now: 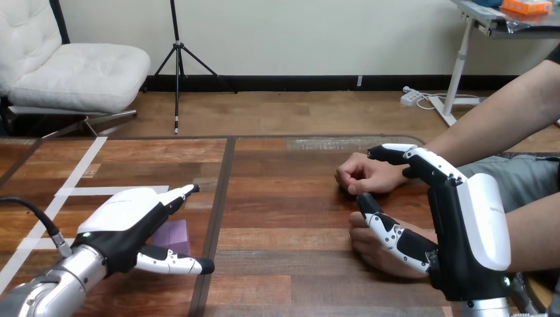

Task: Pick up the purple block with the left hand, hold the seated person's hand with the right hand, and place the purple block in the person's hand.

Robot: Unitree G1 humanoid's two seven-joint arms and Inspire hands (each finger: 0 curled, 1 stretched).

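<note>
The purple block (174,235) sits on the table (284,198) toward its front left corner, flat on the wood as far as can be seen, with part of it hidden behind the robot's palm. The left hand (125,224) is placed around it. Its fingers (179,194) reach out nearly straight past the block's far side, and the thumb (173,263) stretches along the near side. The block lies in the gap between them, and no finger is seen pressing on it. The block looks bracketed rather than gripped, so the pick-up appears begun but not yet done.

Toward the right edge, the person's nearer hand (370,246) rests on the table close to the front edge. The robot's right hand (465,231) stands beside it, its fingers and thumb spread wide apart. Its thumb (389,231) lies over that hand, touching it or just above it. Its fingers (403,156) point out over the wrist of the person's farther hand (362,175), which is loosely closed on the wood. Nothing curls round either of the person's hands, so the hold is judged not yet made.

Three things look to be left: closing on and lifting the block, securing the person's hand, and carrying the block across the table into it. The block and the person's hands are well apart.
</note>
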